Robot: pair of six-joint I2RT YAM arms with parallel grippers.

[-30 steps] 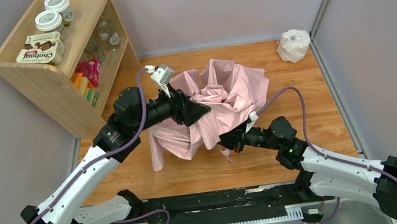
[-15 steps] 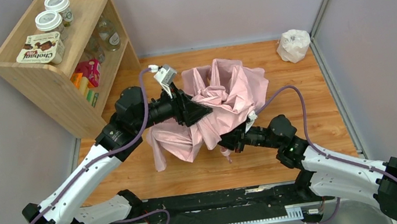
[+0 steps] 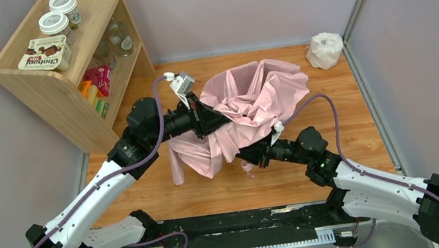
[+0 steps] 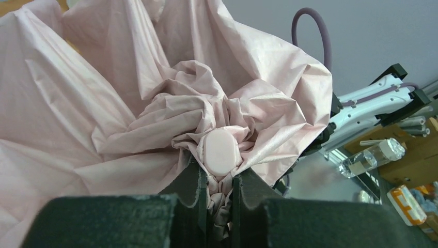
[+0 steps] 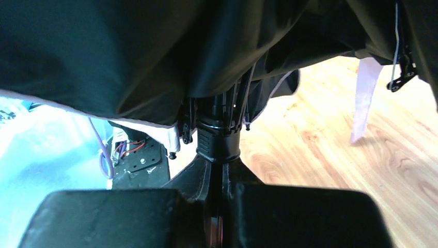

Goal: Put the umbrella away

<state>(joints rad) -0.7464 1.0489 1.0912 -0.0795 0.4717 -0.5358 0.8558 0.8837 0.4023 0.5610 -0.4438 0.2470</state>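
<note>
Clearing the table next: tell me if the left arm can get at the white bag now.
Probably not: the left claw is clamped on the umbrella, whose canopy lies between it and the bag.

umbrella point(image 3: 259, 102): matt, crumpled pink cloth | table point(image 3: 353, 79): smooth grained wood | shelf point(image 3: 54, 95): pale matt wood

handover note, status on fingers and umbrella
Both shut on the umbrella: left fingers at its cap, right fingers on its shaft. Bunched, not folded. Nothing blocking.

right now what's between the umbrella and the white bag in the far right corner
Nothing but bare wooden tabletop lies between the umbrella and the white bag; the top view shows it.
</note>
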